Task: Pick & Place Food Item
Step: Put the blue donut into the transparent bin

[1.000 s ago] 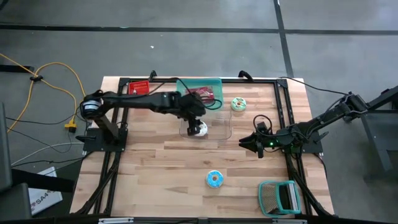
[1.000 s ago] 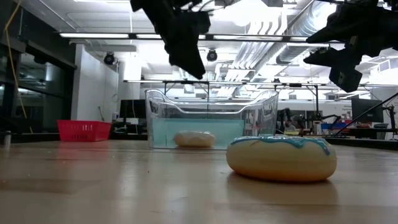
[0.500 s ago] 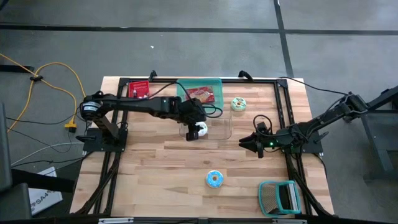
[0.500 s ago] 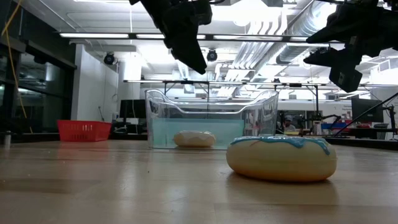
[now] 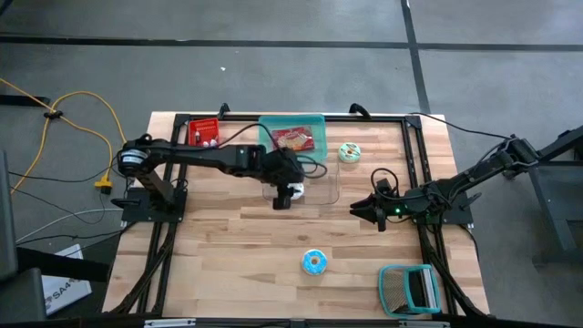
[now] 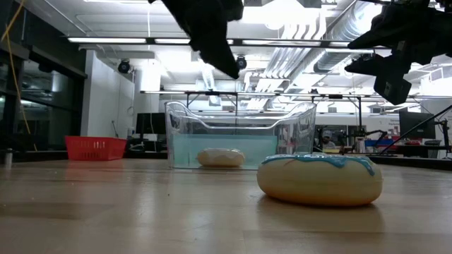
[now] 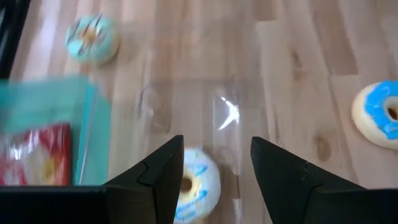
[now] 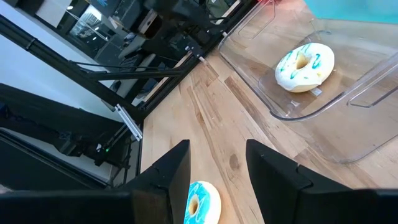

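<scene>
A white doughnut with blue stripes (image 5: pixel 294 190) (image 7: pixel 198 186) lies flat on the floor of a clear plastic container (image 5: pixel 321 182) (image 6: pixel 240 134) at mid-table. My left gripper (image 5: pixel 283 199) (image 7: pixel 214 146) hangs open above the container, slanting down over the doughnut and clear of it. A blue-iced doughnut (image 5: pixel 314 262) (image 6: pixel 319 178) lies flat on the table nearer the front. A green-iced doughnut (image 5: pixel 349 152) lies behind the container. My right gripper (image 5: pixel 357 211) (image 8: pixel 217 149) waits open and empty at the right.
A teal bin (image 5: pixel 273 128) with a red packet (image 5: pixel 293 138) in it lies at the far edge. A red box (image 5: pixel 204 132) stands at the far left. A teal rack (image 5: pixel 410 290) sits at the near right corner. Black frame rails run along the table's sides.
My left gripper has drifted a little toward the table's near edge and slightly up above the container, rolling about its own axis. It stays open. The striped doughnut has kept its place in the container.
</scene>
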You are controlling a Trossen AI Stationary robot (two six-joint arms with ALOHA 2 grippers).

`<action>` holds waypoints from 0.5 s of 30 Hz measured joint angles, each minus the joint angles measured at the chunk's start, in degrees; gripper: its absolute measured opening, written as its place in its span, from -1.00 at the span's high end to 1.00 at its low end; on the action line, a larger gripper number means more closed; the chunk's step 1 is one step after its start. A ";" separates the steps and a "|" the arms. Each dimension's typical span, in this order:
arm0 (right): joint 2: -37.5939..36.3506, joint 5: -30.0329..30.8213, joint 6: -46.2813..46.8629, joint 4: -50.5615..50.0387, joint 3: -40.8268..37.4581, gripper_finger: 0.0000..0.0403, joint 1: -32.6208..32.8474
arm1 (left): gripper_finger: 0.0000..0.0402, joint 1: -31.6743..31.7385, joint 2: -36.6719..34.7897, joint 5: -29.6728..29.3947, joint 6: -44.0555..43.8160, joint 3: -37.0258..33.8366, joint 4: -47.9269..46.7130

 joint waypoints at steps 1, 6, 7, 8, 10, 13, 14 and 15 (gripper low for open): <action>0.00 0.00 0.00 0.00 0.00 0.28 -0.02 | 0.10 -0.65 0.00 0.01 1.62 0.00 0.82; 0.00 0.00 0.02 -0.01 0.00 0.28 -0.01 | 0.10 -4.46 0.76 0.03 8.10 0.00 3.82; 0.00 0.00 0.02 0.00 0.00 0.28 -0.02 | 0.10 -5.32 1.10 0.01 8.73 0.00 4.20; 0.00 0.00 0.00 -0.01 0.00 0.28 -0.02 | 0.10 -6.14 1.52 0.04 8.87 0.04 5.36; 0.01 0.00 0.01 0.00 0.00 0.28 0.00 | 0.10 -7.70 1.85 0.03 8.88 0.01 4.83; 0.02 0.00 0.02 -0.40 0.02 0.28 -0.02 | 0.10 -10.11 2.87 0.03 8.37 0.00 5.73; 0.02 -0.02 0.00 -0.38 0.02 0.28 0.00 | 0.10 -10.89 2.92 0.05 8.05 -0.03 5.20; 0.00 -0.02 0.00 -0.35 0.02 0.28 0.00 | 0.10 -11.70 2.93 0.03 7.83 -0.04 5.24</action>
